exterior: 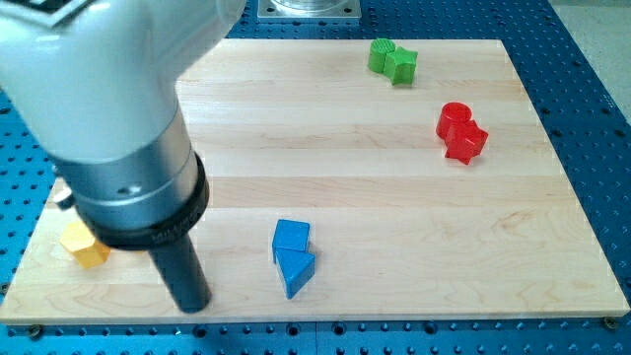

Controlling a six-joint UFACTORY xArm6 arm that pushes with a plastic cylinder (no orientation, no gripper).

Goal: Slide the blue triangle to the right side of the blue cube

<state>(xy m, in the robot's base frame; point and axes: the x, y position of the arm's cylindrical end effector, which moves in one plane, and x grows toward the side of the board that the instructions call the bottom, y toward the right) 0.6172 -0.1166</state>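
Note:
The blue cube (pixel 291 237) sits near the view's bottom, left of centre. The blue triangle (pixel 296 270) lies just below it, touching it, pointing toward the view's bottom. My tip (pixel 195 305) rests on the board near the bottom edge, well to the left of both blue blocks and apart from them. The arm's large grey body covers the view's upper left.
A yellow block (pixel 84 246) lies at the left edge, partly hidden by the arm. Two green blocks (pixel 393 59) sit together at the top. Two red blocks (pixel 461 131) sit together at the right. The wooden board (pixel 394 197) lies on a blue perforated table.

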